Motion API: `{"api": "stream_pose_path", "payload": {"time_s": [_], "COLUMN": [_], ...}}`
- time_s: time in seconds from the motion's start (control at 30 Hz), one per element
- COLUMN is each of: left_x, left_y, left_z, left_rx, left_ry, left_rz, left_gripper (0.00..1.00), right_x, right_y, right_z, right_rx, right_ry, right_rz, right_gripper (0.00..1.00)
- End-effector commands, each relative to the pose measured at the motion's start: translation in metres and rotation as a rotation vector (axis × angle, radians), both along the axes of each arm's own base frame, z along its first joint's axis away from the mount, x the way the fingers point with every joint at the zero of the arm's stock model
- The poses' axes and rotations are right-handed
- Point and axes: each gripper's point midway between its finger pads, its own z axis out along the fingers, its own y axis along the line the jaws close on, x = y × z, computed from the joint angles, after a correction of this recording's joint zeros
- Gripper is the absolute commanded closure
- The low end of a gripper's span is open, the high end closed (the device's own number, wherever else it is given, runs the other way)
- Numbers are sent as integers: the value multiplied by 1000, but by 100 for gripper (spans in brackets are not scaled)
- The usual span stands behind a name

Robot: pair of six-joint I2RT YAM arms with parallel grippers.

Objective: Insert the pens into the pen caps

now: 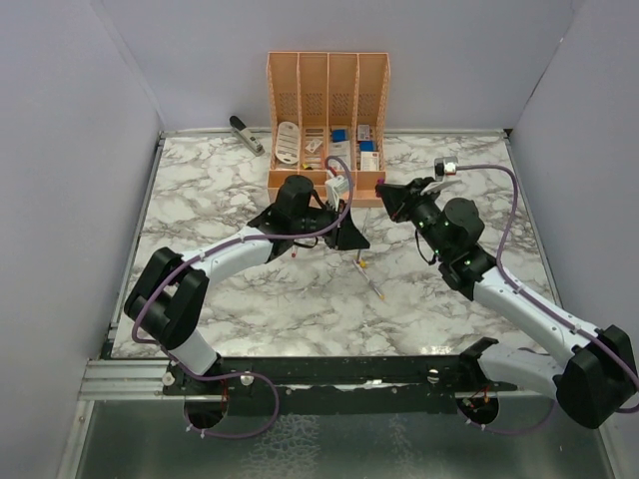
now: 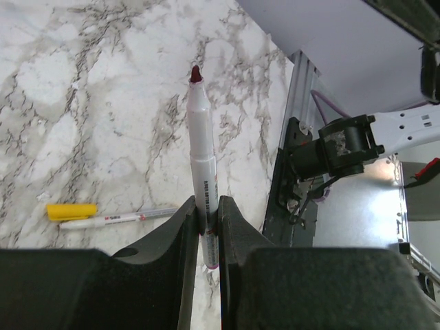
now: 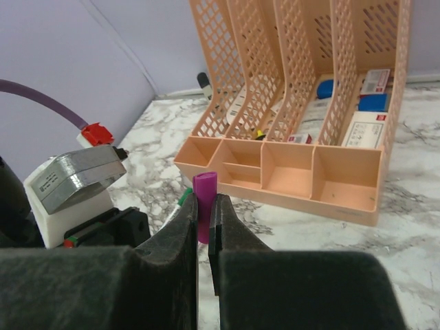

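My left gripper is shut on a white-grey pen. The pen's dark red-purple tip points away from the jaws, above the marble table. My right gripper is shut on the purple cap and holds it upright. In the top view the left gripper and the right gripper sit close together in front of the organizer. A pen lies beside a yellow cap on the table; it also shows in the top view. A green-tipped pen peeks out beside my right fingers. The other caps are hidden.
The peach organizer stands at the back centre, with blue and white items in its slots; the right wrist view shows its front trays. A grey-black stapler lies at the back left. Grey walls enclose the table.
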Motion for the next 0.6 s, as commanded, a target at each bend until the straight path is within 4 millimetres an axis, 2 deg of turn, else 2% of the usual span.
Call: {"api": "stream_pose_path", "payload": {"time_s": [0.0,0.57], "left_x": [-1,4], "left_y": [-11,-10], "left_z": [23,35], "left_rx": [-59,-69], "left_ry": [-41,-81], "left_rz": [-39,-8], "left_gripper": [100,100], "right_x": [-11,-12], "right_y": [9,16], "right_z": [28,9], "right_rx": [80,78], "right_ry": [-86,-24], "right_rz": [67,101], "right_gripper": [99,99]}}
